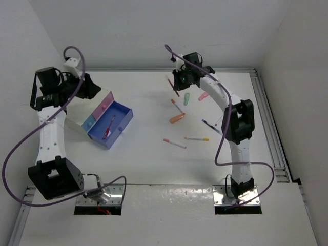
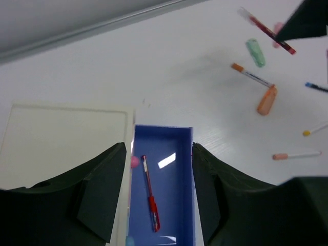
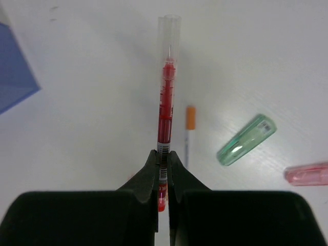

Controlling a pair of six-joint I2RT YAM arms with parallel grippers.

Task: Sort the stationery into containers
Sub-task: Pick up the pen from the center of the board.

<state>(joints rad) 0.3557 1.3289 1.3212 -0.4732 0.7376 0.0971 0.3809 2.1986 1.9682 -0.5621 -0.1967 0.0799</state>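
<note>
Our right gripper point(image 3: 163, 156) pinches a red pen point(image 3: 165, 102) jutting ahead of it; our left gripper point(image 2: 159, 149) gapes wide, the blue box point(image 2: 182, 169) holding a second pen point(image 2: 150, 197) framed between its jaws.

Left end effector point(image 2: 159, 154) parted, right point(image 3: 163, 160) pinched

The red pen point(image 3: 165, 102) is showing its rear end past the pinching fingers of the right gripper point(image 3: 163, 156). Right of that gripper, the frame edge is cutting off a pink marker point(image 3: 310, 174). Beneath the left gripper point(image 2: 159, 149), the blue box point(image 2: 177, 195) is running out of view, and a pink piece point(image 2: 134, 162) is showing too little to identify.
</note>
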